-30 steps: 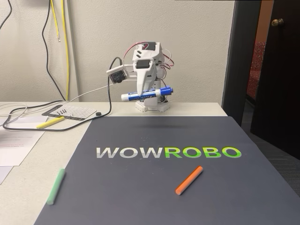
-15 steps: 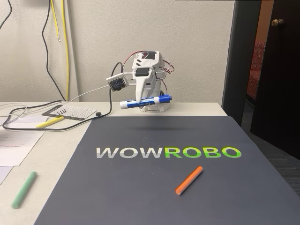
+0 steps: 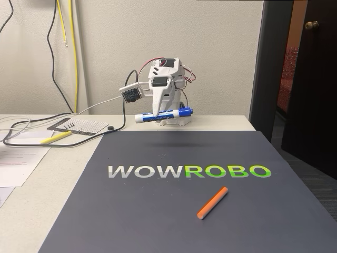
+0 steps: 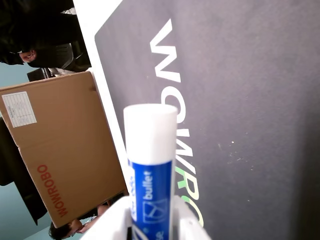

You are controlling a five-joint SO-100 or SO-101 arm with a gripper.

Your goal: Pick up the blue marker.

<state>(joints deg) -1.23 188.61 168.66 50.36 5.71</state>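
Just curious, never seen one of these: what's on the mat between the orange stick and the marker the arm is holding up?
In the fixed view, the WOWROBO lettering lies between the orange stick and the raised blue marker; otherwise bare dark mat.

The mat (image 3: 158,211) and cardboard box (image 4: 60,150) read "WOWROBO"; the blue marker (image 4: 150,170) reads "bullet".

I see my white arm folded up at the far end of the table in the fixed view, its upper joints bunched together and the wrist angled down toward me. The gripper (image 3: 157,116) points downward, well above the surface, with its long tapered finger (image 3: 158,100) running down the front. Its jaws are clamped on the blue marker (image 3: 163,115), holding it roughly level. In the wrist view, the gripper (image 4: 150,227) hugs the blue marker's (image 4: 150,165) barrel from both sides.
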